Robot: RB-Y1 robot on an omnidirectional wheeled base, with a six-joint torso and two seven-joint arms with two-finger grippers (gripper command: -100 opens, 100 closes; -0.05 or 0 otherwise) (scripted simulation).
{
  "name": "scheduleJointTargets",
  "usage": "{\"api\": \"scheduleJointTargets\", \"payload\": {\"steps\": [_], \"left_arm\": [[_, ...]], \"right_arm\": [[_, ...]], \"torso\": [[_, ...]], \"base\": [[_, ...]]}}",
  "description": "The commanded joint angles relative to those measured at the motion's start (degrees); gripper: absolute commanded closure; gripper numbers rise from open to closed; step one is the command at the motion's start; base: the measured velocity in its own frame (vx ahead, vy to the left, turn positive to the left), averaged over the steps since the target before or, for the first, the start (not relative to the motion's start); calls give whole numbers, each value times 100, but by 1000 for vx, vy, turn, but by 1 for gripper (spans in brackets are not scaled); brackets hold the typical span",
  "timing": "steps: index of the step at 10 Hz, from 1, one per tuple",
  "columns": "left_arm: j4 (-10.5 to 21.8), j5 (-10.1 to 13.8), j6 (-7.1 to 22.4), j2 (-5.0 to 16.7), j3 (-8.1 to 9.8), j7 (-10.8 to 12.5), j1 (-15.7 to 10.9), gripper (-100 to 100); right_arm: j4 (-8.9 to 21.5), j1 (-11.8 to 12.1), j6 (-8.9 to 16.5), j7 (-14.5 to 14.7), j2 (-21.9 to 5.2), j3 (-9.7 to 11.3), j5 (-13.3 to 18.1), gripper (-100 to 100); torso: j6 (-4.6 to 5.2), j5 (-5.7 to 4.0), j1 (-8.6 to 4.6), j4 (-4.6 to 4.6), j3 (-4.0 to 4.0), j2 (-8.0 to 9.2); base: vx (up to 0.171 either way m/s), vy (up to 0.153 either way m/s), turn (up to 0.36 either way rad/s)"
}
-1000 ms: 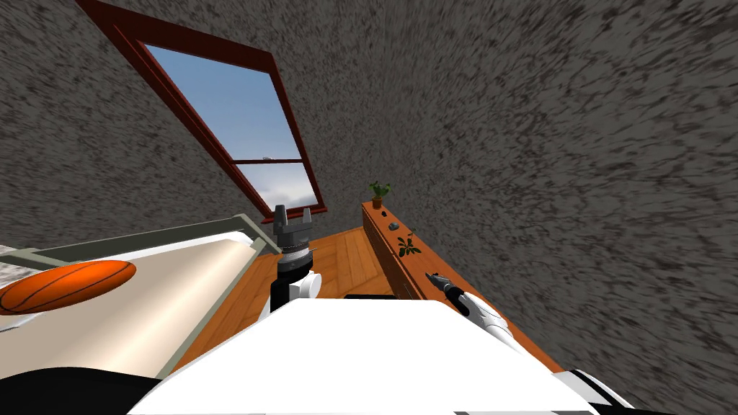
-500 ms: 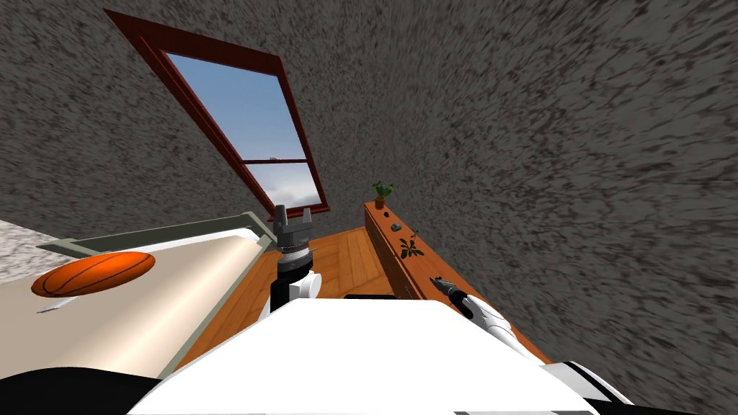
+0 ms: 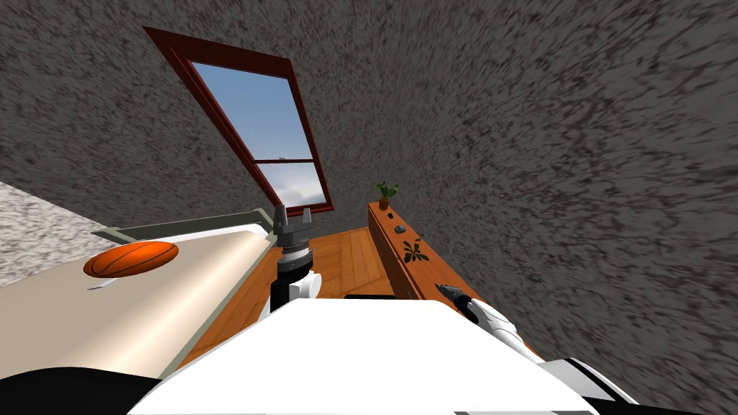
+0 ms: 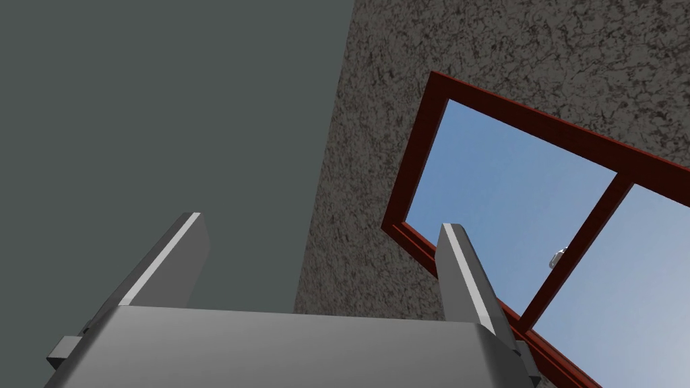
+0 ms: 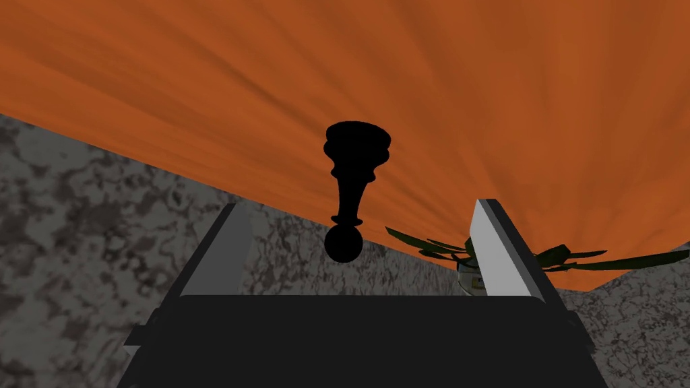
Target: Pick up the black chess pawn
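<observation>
The black chess pawn [image 5: 352, 182] stands on an orange wooden top [image 5: 472, 101], a little ahead of my right gripper [image 5: 361, 203] and centred in the gap between its fingers. That gripper is open and its fingers [image 5: 495, 246] do not touch the pawn. In the head view the right gripper [image 3: 441, 289] reaches over the near part of a long wooden sideboard [image 3: 391, 248] against the speckled wall. My left gripper [image 3: 292, 212] is raised in front of my chest, open and empty [image 4: 321, 221].
A small leafy plant [image 5: 431, 244] sits just past the right finger. On the sideboard are a sprawling plant [image 3: 413, 251], a grey object [image 3: 398, 229] and a potted plant [image 3: 387, 193]. A bed [image 3: 144, 310] with a basketball [image 3: 131, 259] lies to the left.
My head view has swung, so the window, bed and basketball have slid to the right in it. The right gripper sits slightly lower along the sideboard. The left arm holds its pose.
</observation>
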Motion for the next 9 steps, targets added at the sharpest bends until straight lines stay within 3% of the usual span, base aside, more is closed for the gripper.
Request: {"api": "scheduleJointTargets", "payload": {"steps": [1, 3, 4, 9], "left_arm": [[0, 0, 0, 0, 0, 0, 0, 0], [0, 0, 0, 0, 0, 0, 0, 0], [0, 0, 0, 0, 0, 0, 0, 0], [0, 0, 0, 0, 0, 0, 0, 0]], "right_arm": [[-47, 121, -31, 203, 49, -105, -130, -100], [-142, 364, -93, 609, 147, -316, -390, -100], [-142, 364, -93, 609, 147, -316, -390, -100], [-331, 849, -216, 1370, 343, -736, -909, -100]], "torso": [[0, 0, 0, 0, 0, 0], [0, -1, -3, -2, -7, -14], [0, -2, -9, -3, -9, -16], [0, 0, -1, -2, -6, -11]], "base": [[28, -8, 46], [64, -25, 77], [46, -22, 18], [49, -11, 50]]}}
